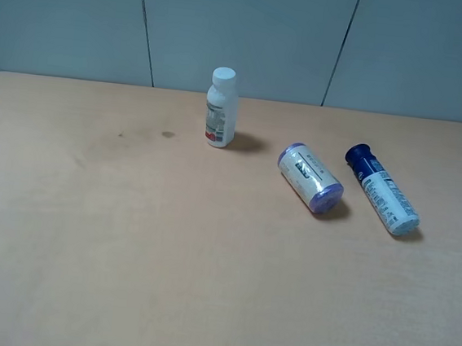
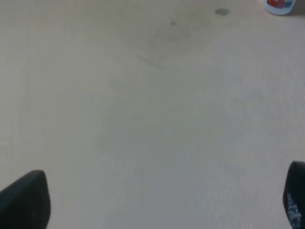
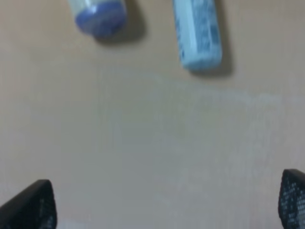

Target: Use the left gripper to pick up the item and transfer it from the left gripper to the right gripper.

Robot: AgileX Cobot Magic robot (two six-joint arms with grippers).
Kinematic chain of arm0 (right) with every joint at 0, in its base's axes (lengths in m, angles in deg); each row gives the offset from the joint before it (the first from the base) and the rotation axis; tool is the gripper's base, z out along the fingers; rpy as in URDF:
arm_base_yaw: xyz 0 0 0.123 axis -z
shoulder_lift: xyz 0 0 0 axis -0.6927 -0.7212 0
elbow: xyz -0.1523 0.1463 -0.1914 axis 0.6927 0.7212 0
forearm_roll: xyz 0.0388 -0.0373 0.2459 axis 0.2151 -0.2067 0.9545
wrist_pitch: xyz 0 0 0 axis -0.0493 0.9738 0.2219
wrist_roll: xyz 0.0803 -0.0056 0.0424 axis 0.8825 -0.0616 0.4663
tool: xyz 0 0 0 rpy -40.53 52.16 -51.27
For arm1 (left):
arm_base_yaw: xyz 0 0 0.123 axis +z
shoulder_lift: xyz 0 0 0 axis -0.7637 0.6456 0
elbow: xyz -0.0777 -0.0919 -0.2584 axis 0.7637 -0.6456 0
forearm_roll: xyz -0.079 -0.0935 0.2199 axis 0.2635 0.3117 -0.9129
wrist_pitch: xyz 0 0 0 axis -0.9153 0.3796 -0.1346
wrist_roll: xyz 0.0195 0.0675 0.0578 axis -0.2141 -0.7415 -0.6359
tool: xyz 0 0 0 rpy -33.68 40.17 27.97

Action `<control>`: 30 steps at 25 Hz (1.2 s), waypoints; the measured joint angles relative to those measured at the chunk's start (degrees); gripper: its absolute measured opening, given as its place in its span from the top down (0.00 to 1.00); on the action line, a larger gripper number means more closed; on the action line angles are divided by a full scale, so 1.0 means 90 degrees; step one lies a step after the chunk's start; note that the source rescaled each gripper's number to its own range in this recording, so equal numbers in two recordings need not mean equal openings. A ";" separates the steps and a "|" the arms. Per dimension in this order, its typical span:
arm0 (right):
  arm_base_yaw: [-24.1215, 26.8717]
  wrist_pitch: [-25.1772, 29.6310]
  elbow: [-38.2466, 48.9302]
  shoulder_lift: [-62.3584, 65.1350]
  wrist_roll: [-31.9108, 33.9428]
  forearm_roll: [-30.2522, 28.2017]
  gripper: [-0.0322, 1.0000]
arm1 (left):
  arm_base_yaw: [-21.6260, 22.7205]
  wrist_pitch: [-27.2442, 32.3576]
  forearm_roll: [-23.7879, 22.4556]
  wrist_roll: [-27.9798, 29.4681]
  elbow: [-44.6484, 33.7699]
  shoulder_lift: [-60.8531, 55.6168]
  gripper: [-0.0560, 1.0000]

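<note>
Lying on its side at the right of the exterior view, the item (image 1: 382,192) rests on the tan table (image 1: 125,253), cap toward the grey panelled wall. Only fingertip corners of the left gripper (image 2: 162,200) and right gripper (image 3: 167,205) show, spread wide, empty. Cropped: the small white bottle (image 1: 221,107), upright; the purple-rimmed can (image 1: 310,177), toppled.

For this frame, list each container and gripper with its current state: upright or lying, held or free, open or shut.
blue-capped bottle: lying on its side, capped, free.
purple-rimmed can: lying on its side, free.
small white bottle: upright, capped, free.
left gripper: open, empty.
right gripper: open, empty.
</note>
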 joint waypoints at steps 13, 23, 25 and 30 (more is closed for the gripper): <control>0.0000 -0.0945 0.1643 0.3359 0.0027 0.0000 0.00 | 0.0000 0.0000 0.0000 0.0000 0.0000 0.0000 0.04; 0.0000 -0.1082 0.1975 0.4592 0.0722 -0.0566 0.00 | 0.0000 0.0000 0.0000 0.0000 0.0000 0.0000 0.04; 0.0000 -0.1161 0.2027 0.4594 0.0772 -0.0649 0.00 | 0.0000 0.0000 0.0000 0.0000 0.0000 0.0000 0.04; 0.0000 -0.1186 0.2039 0.4594 0.0772 -0.0669 0.00 | 0.0000 0.0000 0.0000 0.0000 0.0000 0.0000 0.04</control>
